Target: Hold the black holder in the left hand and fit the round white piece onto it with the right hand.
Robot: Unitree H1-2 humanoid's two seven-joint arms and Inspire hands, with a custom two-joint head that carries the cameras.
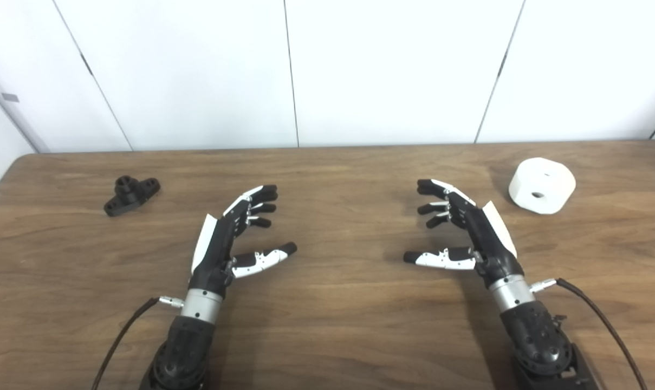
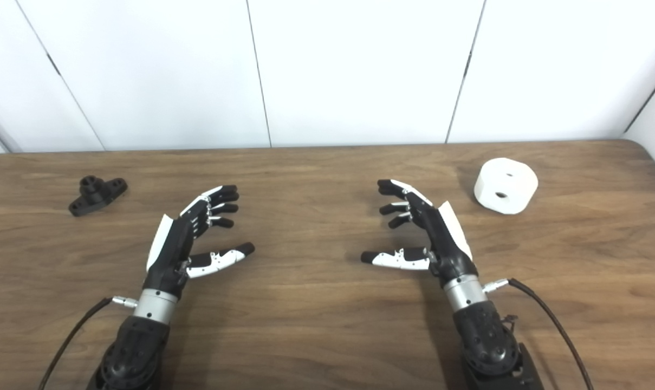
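The black holder lies on the wooden table at the far left, well to the left of my left hand. The round white piece with a hole in its face sits at the far right, to the right of and a little beyond my right hand. My left hand is open and empty, thumb pointing inward, over the table's middle left. My right hand is open and empty, mirrored at the middle right. Neither hand touches either object.
The wooden table runs to a white panelled wall at the back. Its rounded corners show at the far left and far right. Black cables trail from both wrists near the front edge.
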